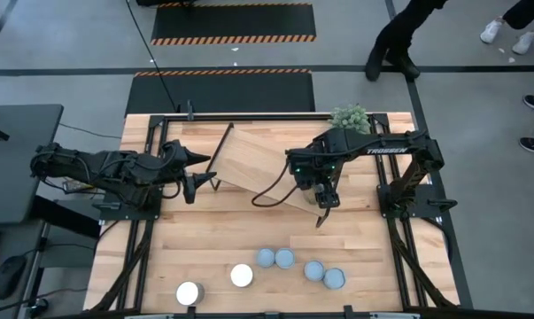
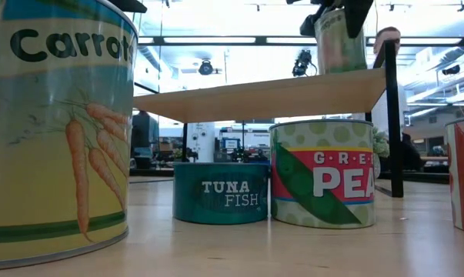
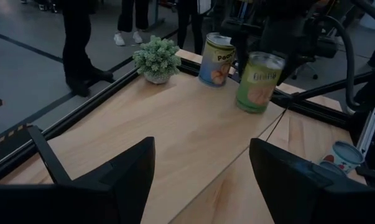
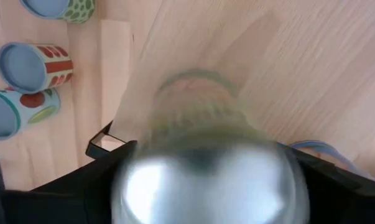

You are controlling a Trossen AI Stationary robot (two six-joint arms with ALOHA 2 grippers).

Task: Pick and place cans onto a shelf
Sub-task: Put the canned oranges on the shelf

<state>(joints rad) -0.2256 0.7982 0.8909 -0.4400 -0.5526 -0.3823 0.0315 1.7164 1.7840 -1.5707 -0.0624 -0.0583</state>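
Note:
The light-wood shelf stands askew at the table's far middle on black wire legs. My right gripper is over the shelf's right end, shut on a green-labelled can with a silver top. A peach-labelled can stands upright on the shelf behind it. My left gripper is open and empty at the shelf's left end. Two white-topped cans and several blue-topped cans stand on the table near its near edge. My right gripper pinches the green-labelled can between its two fingers, on opposite sides of the wall just under the silver top. The fingers come from above, pointing down. The can is slightly tilted, its base at the shelf's top; whether it touches, I cannot tell.
A small green potted plant stands at the shelf's far right corner. In the low view a carrot can, a tuna can and a peas can stand close to the camera. People stand on the floor beyond the table.

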